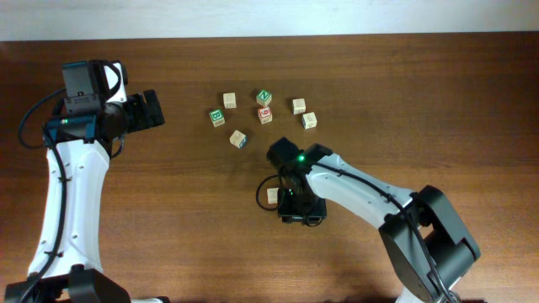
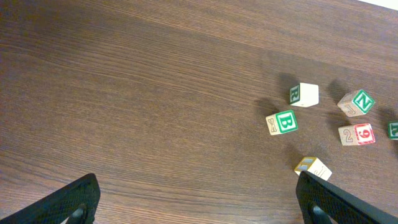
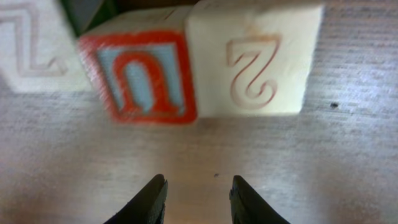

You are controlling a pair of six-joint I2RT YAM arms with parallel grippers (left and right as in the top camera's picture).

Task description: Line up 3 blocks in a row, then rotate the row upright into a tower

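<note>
Two pale cubes, one with a red-framed "U" face and one with an engraved "2" face, lie on the table just beyond my right gripper (image 3: 198,180). The jaws stand a little apart with nothing between them. From overhead a pale cube (image 1: 272,195) sits just left of the right gripper (image 1: 286,202). A pale cube with a blue face (image 1: 238,139) lies further back, and it also shows in the left wrist view (image 2: 313,167). Other pale cubes (image 1: 298,105) (image 1: 309,119) (image 1: 229,100) lie in the back cluster. My left gripper (image 1: 158,109) hovers wide open at the far left, holding nothing.
A green "B" cube (image 1: 217,117), a green "N" cube (image 1: 264,97) and a red-numbered cube (image 1: 265,114) sit in the same cluster. A pale face with an engraved mark (image 3: 28,50) fills the right wrist view's left edge; whether it is another block is unclear.
</note>
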